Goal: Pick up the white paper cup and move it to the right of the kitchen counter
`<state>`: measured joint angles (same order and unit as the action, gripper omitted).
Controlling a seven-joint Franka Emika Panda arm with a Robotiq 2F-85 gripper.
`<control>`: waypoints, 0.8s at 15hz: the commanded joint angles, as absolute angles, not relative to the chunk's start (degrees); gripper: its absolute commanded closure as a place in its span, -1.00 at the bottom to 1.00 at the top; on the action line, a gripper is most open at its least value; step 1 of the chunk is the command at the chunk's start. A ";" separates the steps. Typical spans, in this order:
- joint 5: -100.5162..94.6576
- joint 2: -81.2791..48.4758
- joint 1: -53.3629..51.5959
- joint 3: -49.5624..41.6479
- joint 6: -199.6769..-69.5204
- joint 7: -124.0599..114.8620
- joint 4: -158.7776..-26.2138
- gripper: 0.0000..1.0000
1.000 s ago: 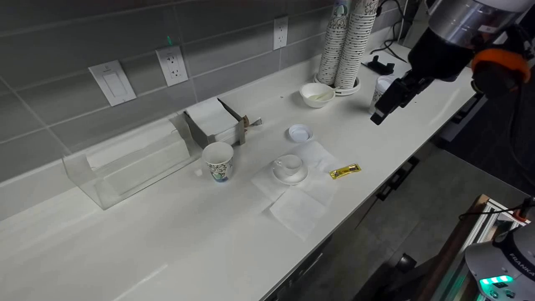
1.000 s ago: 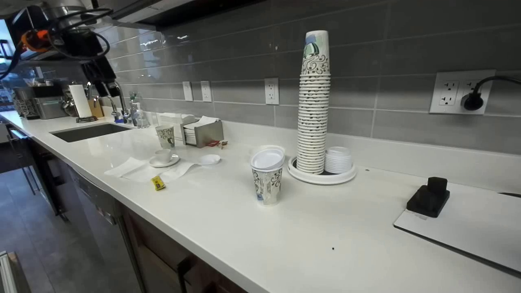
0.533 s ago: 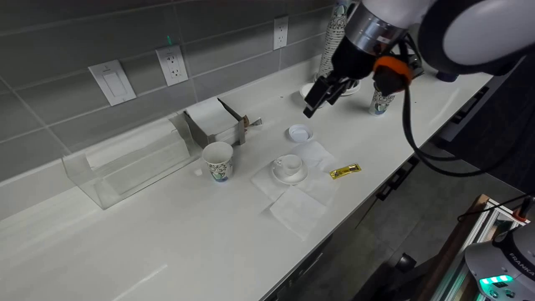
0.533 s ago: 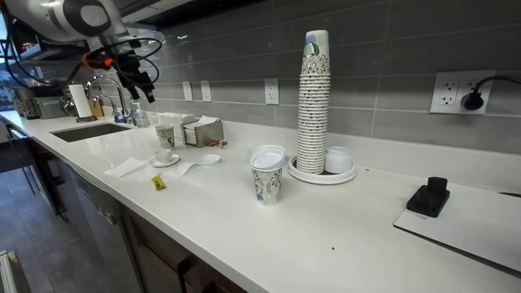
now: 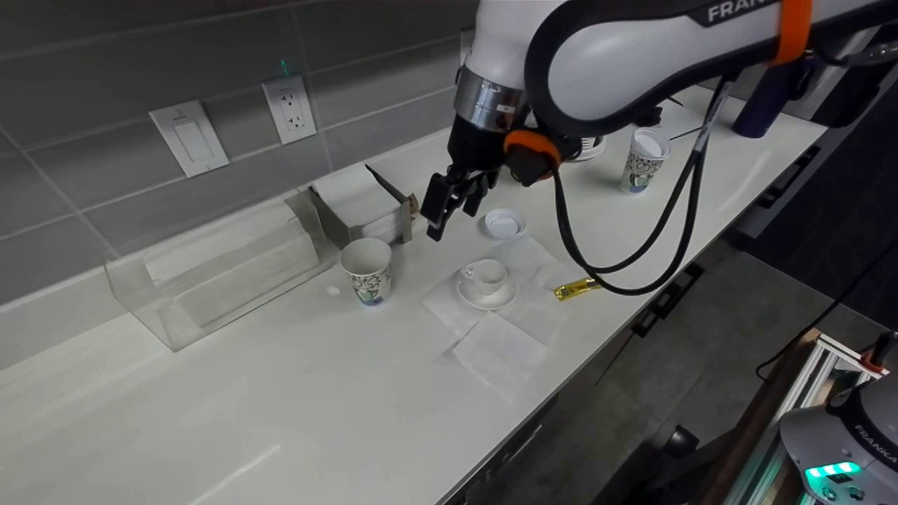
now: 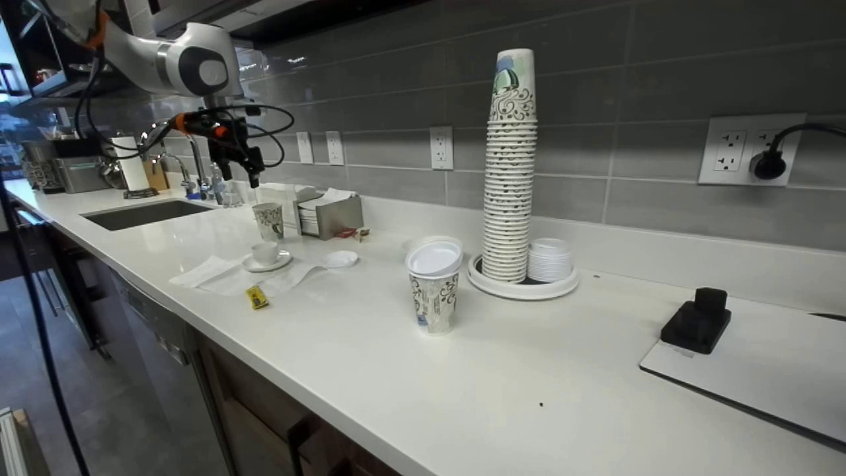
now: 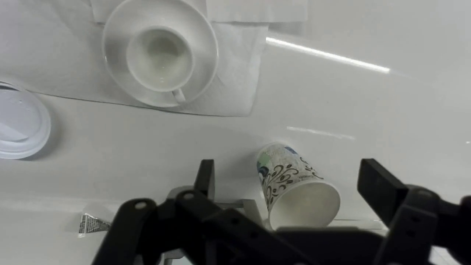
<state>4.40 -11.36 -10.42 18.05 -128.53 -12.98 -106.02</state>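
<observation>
Zero grip rn: your gripper [image 5: 454, 220] hangs w/ jaws wide & empty. The white paper cup [image 6: 268, 223] stands upright on the kitchen counter [image 6: 370, 344], just left of the napkin holder [image 6: 340, 218] in an exterior view. Go in off-center, you prob tip cup or clip holder; oversqueeze = crumple.

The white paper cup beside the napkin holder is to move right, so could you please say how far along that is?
Done: the pincer is open, the cup showing between its jaws in the wrist view. In hand: seemingly pre-grasp alignment, pincer and cup apart in both exterior views. Left: grasp, lift and carry right; the cup stands upright on the kitchen counter.
</observation>
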 commanded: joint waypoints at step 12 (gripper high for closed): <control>3.75 -19.85 -16.07 14.45 -128.57 -17.28 -96.68 -1.00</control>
